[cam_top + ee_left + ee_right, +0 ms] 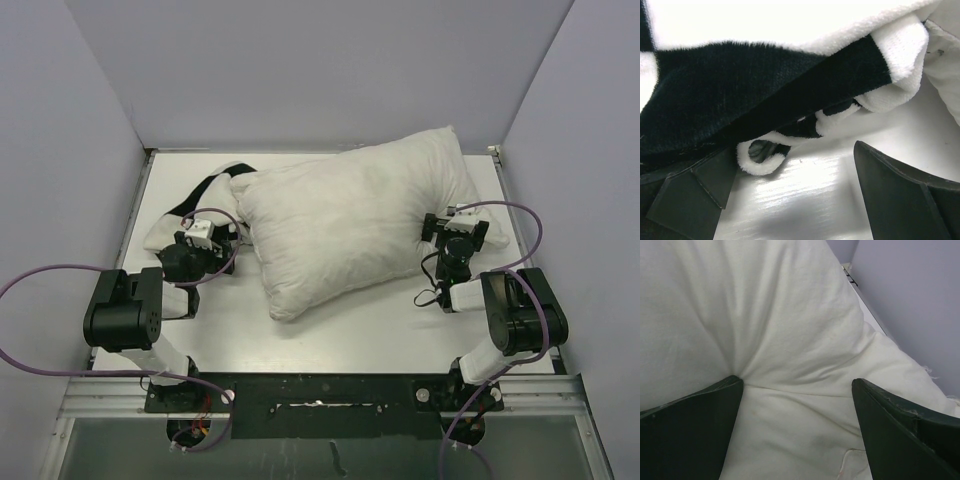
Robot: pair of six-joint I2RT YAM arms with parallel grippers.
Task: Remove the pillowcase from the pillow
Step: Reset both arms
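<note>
Left hand gapes at pillowcase hem, beside pillow.

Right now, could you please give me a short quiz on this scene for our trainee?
1. True or false: the pillowcase covers the whole pillow.
2. Which tool has its fingers spread against the plain white pillow: A, the left tool, or B, the right tool?
3. Fill in: seen from above, the pillowcase lies bunched at the pillow's ___ end (robot's side).
Key: 1 false; 2 B; 3 left.
</note>
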